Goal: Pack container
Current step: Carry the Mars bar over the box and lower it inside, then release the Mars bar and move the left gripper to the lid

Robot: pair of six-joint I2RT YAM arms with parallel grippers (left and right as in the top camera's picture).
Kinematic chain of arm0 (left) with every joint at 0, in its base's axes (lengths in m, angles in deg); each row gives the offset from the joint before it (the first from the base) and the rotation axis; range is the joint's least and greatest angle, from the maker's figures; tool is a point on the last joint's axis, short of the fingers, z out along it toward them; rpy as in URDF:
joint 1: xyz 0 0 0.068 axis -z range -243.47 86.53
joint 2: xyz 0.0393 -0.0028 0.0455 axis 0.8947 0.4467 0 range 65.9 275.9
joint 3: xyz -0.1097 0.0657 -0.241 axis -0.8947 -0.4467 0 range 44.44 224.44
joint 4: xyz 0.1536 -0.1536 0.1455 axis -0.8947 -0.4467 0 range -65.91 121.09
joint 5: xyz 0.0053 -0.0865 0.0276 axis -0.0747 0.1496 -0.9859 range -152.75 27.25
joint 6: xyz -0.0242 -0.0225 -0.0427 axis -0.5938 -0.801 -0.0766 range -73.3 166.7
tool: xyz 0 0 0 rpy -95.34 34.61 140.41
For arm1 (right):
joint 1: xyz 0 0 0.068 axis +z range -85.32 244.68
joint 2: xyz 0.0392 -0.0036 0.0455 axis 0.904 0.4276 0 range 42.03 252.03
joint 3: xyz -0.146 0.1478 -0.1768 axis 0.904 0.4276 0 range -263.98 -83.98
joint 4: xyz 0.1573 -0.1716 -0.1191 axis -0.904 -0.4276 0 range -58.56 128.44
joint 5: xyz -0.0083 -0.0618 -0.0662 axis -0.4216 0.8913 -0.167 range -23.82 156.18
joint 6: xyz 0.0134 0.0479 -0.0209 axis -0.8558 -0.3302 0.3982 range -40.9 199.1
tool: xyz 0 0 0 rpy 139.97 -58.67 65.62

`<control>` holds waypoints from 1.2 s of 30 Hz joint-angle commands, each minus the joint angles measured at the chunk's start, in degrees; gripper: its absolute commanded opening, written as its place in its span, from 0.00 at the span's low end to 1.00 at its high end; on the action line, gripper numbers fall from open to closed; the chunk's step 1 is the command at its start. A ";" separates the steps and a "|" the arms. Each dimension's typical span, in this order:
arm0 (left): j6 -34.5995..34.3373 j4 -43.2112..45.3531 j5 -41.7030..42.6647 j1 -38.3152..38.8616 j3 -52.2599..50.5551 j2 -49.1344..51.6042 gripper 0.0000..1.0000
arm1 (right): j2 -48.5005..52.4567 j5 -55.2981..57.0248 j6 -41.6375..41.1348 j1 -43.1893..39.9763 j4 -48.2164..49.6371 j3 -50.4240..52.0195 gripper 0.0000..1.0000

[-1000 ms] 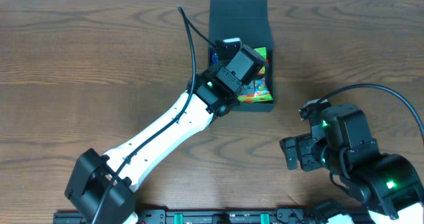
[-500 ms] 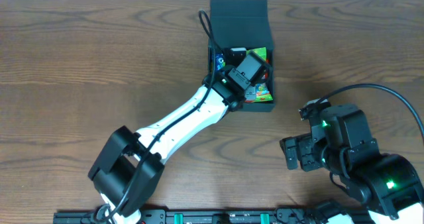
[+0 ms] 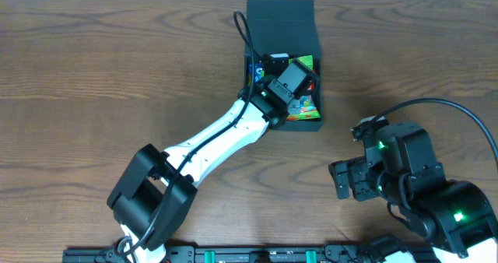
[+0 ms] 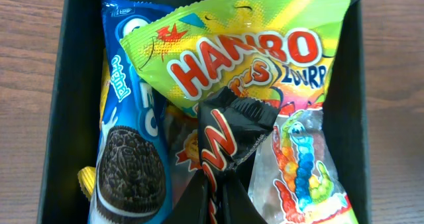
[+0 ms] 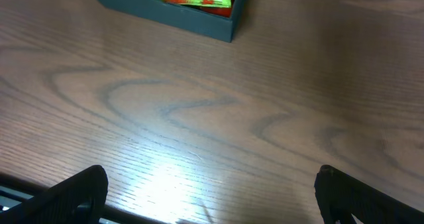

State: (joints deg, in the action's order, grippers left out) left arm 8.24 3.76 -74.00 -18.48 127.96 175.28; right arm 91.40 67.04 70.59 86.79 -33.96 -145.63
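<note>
My left hand [image 3: 286, 88], pinching the end of a dark chocolate bar [image 4: 222, 141], has sunk deeper into the black box [image 3: 299, 125] at the table's far middle, laying the bar on the gummy bag [image 4: 245, 58], so I judge letting go comes next.

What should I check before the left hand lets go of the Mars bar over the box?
1. Left hand over the box: ok.
2. Mars bar pinched in it, inside the walls: ok.
3. Landing spot on the Haribo bag, beside the Oreos: ok.
4. Lid folded back, open: ok.
5. Right hand open, away from the box: ok.
6. Pile low enough for the lid to shut: cannot tell.
</note>
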 commanded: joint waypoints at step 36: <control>3.82 0.13 -3.80 -1.22 1.79 -4.09 0.59 | -0.28 -0.22 0.04 0.81 0.20 -0.04 0.99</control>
State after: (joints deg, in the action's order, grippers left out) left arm 11.06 4.04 -76.66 -19.44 127.96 175.90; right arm 91.40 67.02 70.59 86.79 -33.89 -145.63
